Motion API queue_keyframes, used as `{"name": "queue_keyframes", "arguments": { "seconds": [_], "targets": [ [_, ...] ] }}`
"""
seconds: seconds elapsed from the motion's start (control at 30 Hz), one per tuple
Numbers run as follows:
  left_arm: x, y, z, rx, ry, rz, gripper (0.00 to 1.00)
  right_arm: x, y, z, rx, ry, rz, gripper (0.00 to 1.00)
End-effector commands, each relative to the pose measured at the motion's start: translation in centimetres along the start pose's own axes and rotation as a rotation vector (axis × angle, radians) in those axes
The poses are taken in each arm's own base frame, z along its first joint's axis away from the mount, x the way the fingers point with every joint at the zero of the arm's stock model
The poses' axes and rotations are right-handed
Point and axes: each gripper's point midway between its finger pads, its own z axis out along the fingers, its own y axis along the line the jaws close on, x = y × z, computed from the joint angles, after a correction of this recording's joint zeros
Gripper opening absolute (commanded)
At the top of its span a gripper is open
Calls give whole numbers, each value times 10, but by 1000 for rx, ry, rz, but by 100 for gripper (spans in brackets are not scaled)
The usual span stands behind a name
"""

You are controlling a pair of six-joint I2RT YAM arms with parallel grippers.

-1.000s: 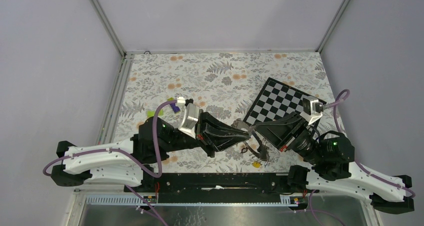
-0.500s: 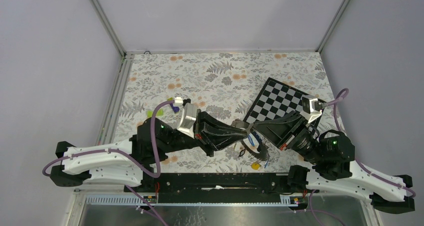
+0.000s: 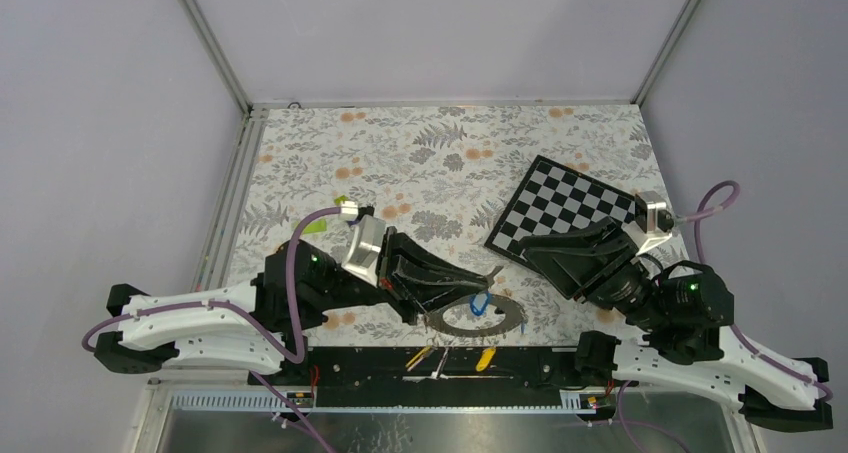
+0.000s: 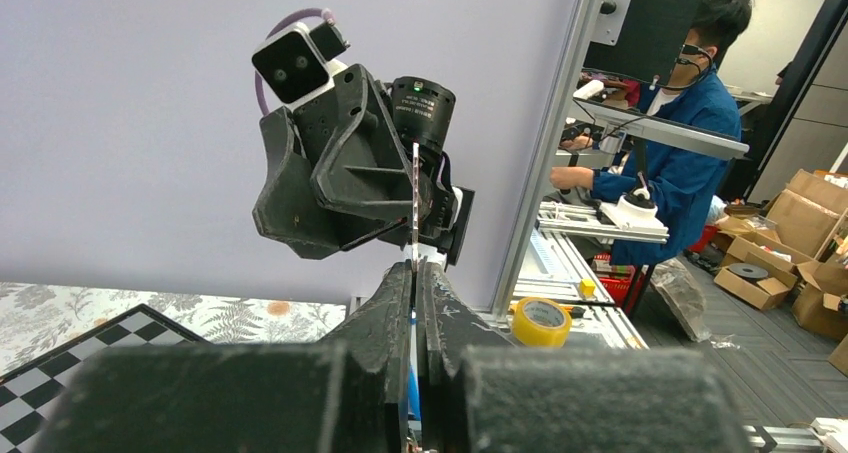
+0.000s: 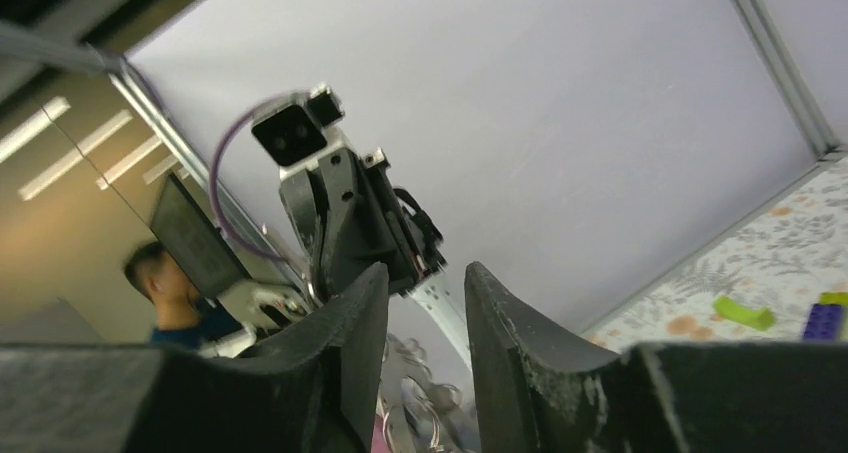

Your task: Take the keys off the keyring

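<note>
Keyring [image 3: 507,318] shows from above as a flat grey ellipse close to the near edge of the bench [image 3: 420,153], about midway along it, with a blue key [image 3: 479,303] in its hole. The left gripper [image 3: 487,278] reaches to it from the left. The right gripper [image 3: 533,253] sits apart from it, by the near edge of a checkerboard [image 3: 575,203]. Two yellow-headed keys [image 3: 487,357] hang from the keyring, in front of the black rail [image 3: 340,363] along the bench's near edge.

From the left wrist, the left gripper [image 4: 414,269] has its jaws pressed together on the keyring [image 4: 414,198], seen edge-on as a thin metal line rising from the tips (a bit of blue shows low between the fingers). The right gripper faces it beyond.

From the right wrist, the right gripper [image 5: 427,278] has its jaws spread with nothing between them; blurred keys [image 5: 410,393] hang low in the gap, beyond the tips. A green block [image 5: 745,311] and a purple block [image 5: 826,319] lie on the bench at the right
</note>
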Motion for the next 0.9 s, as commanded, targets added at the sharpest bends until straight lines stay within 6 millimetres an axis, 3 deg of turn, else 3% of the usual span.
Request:
{"name": "queue_keyframes", "arguments": {
  "seconds": [0.0, 0.37, 0.73, 0.87],
  "targets": [
    [-37, -16, 1, 64, -101, 11, 0, -1, 23, -6, -109, 87, -211, 41],
    [-33, -38, 4, 182, -44, 3, 0, 36, 38, -28, -349, 361, -578, 44],
    [-27, -53, 10, 274, 22, 5, 0, 44, 3, -20, -236, 440, -739, 44],
    [-27, -51, 11, 267, 18, 8, 0, 54, 9, -26, -285, 481, -702, 42]
  ]
}}
